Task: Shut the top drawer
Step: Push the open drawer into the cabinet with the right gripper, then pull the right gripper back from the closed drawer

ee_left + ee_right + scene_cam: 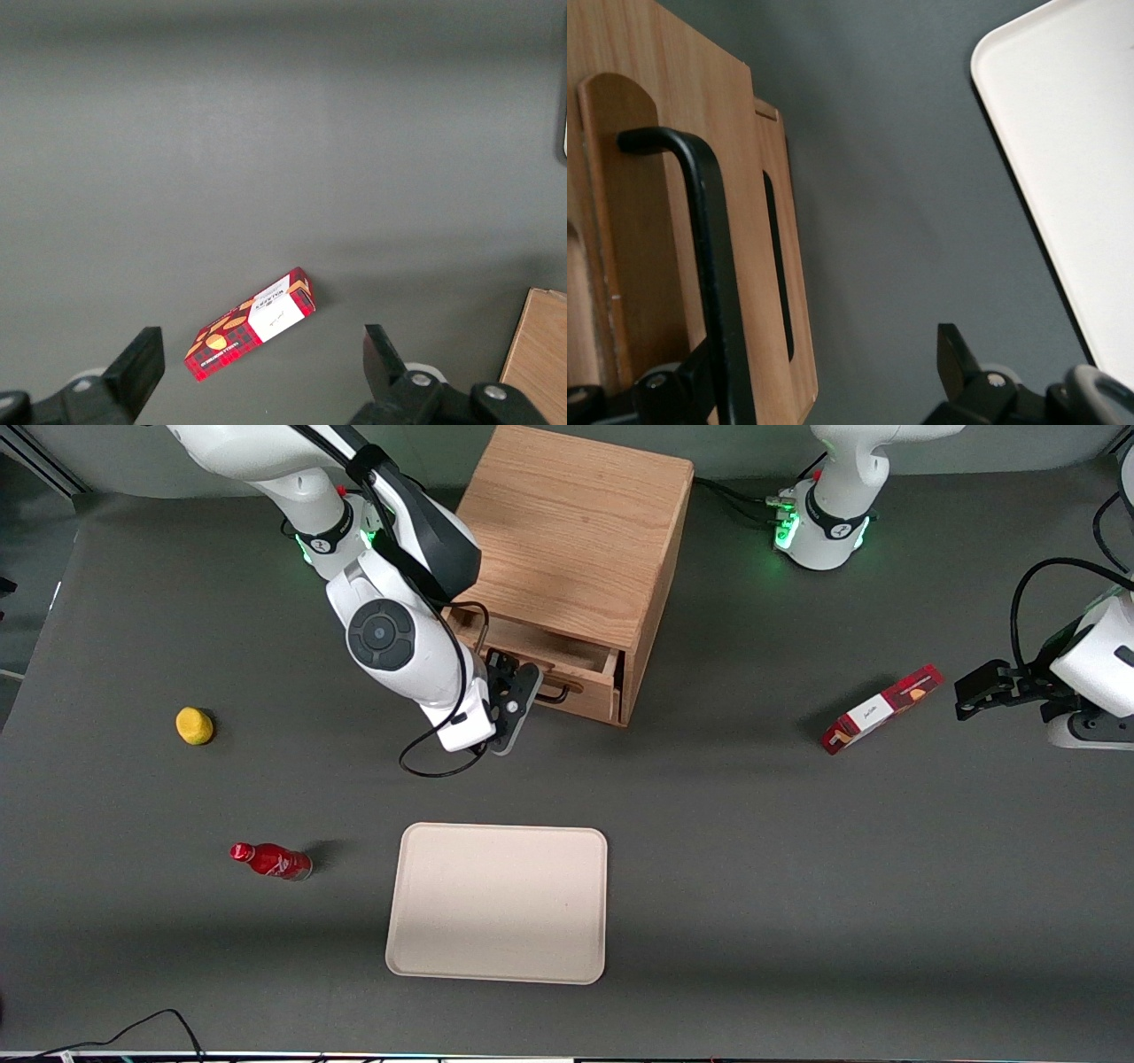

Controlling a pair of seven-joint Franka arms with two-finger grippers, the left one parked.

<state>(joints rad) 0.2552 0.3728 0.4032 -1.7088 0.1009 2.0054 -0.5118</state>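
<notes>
Light oak top drawer (567, 664), red tartan box (880, 709).

White arm (403, 646), black pincer (514, 691), green base lights.

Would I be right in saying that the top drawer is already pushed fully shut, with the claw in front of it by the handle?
Not quite: the top drawer is partly pulled out, its hollow inside visible in the front view. The rest holds: the claw is in front of it, by the black handle.
</notes>
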